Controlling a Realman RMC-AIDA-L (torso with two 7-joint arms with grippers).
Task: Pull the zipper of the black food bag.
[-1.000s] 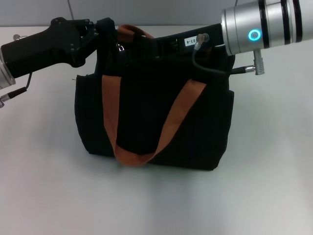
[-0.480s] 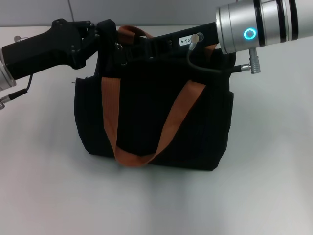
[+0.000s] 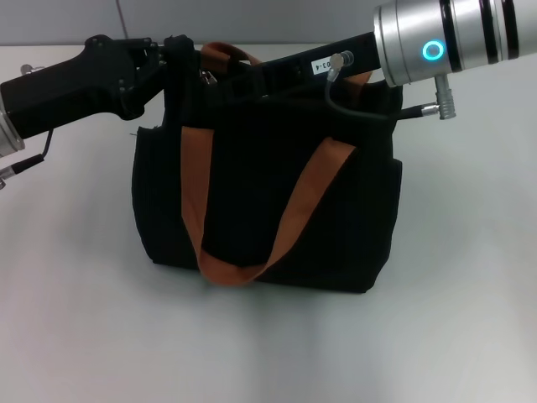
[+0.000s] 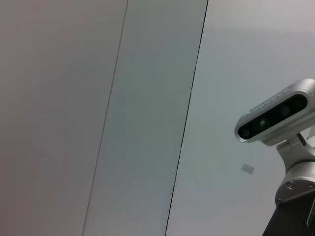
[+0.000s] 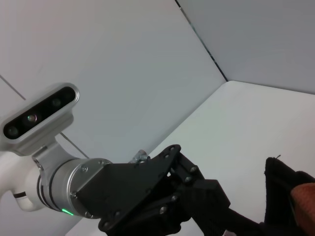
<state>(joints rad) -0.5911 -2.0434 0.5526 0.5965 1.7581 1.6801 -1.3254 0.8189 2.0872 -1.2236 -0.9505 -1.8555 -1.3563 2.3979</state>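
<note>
Head view: we log both grippers at the black food bag (image 3: pixel 268 201) top edge, left gripper (image 3: pixel 180 52) and right gripper (image 3: pixel 225 77); finger spread unreadable, right arm label illegible.

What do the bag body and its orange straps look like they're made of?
The black food bag: seemingly matte woven fabric, since its panels sag softly without shine. The straps: likely flat brown-orange webbing, thin bands curving in a loop. The weave itself is not discernible.

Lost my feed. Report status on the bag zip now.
Left end effector at black food bag top left corner. Right end effector along top edge at zipper; grip unconfirmed. Nothing blocking.
</note>
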